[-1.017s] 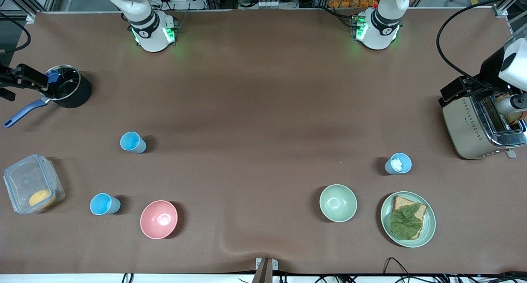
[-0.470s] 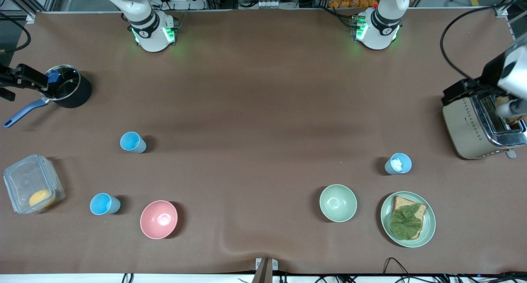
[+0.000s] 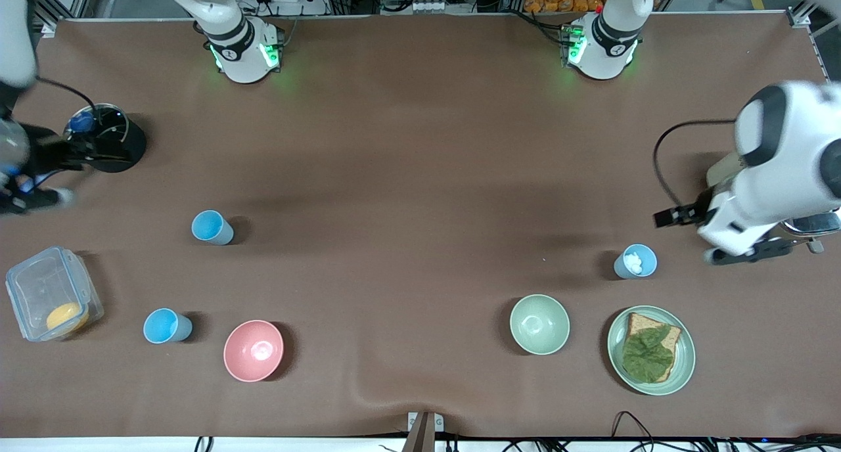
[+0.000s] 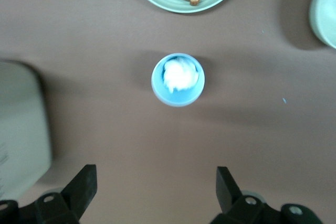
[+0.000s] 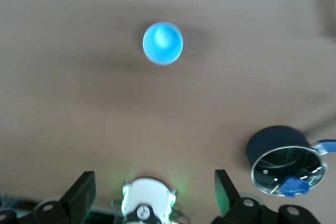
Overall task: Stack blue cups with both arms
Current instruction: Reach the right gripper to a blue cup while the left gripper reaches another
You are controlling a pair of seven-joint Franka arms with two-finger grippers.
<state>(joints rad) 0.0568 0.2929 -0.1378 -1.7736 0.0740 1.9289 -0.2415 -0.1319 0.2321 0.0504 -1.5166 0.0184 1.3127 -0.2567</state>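
Note:
Three blue cups stand upright on the brown table. One (image 3: 212, 227) and another nearer the front camera (image 3: 167, 326) are toward the right arm's end. The third (image 3: 635, 261), with something white in it, is toward the left arm's end. My left gripper (image 3: 708, 237) is up in the air beside the toaster, open and empty (image 4: 156, 192), and the white-filled cup (image 4: 177, 79) lies ahead of it. My right gripper (image 3: 39, 176) is up by the black pot, open and empty (image 5: 152, 198). Its view shows an empty blue cup (image 5: 163, 43).
A pink bowl (image 3: 253, 350) stands beside the nearer cup. A pale green bowl (image 3: 539, 324) and a green plate (image 3: 683, 366) with toast and a leaf are near the third cup. There are also a toaster (image 3: 813, 223), a black pot (image 3: 125, 150) and a clear box (image 3: 46, 288).
The left arm has swung from over the toaster toward the white-filled cup. The right arm has moved in from the table's edge beside the pot. No cup has moved.

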